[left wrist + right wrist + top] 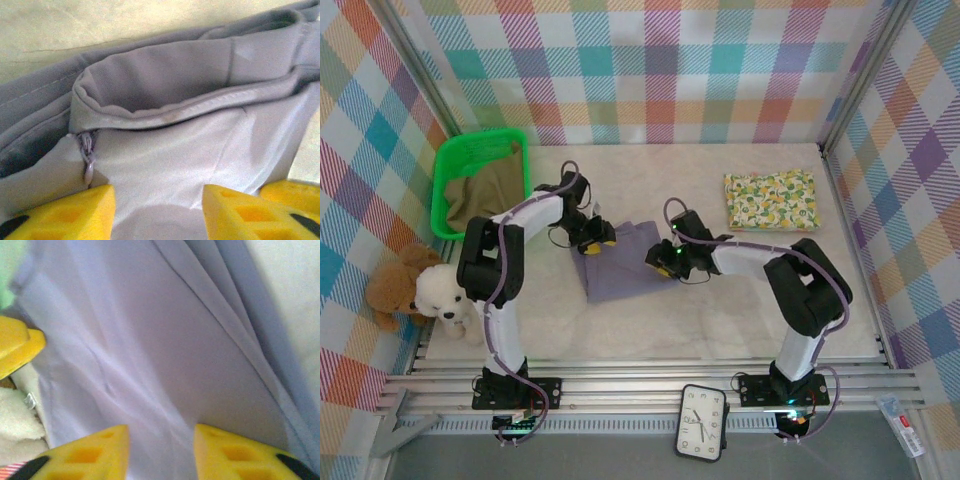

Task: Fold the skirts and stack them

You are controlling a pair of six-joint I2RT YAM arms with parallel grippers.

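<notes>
The grey skirt [620, 262] is laid in the middle of the counter [720, 320]. The left end effector [592, 243] and the right end effector [660, 262] are seen released, jaws parted over its cloth. A folded floral skirt [771, 199] is set at the far right.

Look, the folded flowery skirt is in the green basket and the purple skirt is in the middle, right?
Not quite. The folded flowery skirt lies on the table at the right, not in the green basket. The purple skirt is in the middle. The top view shows it.
</notes>
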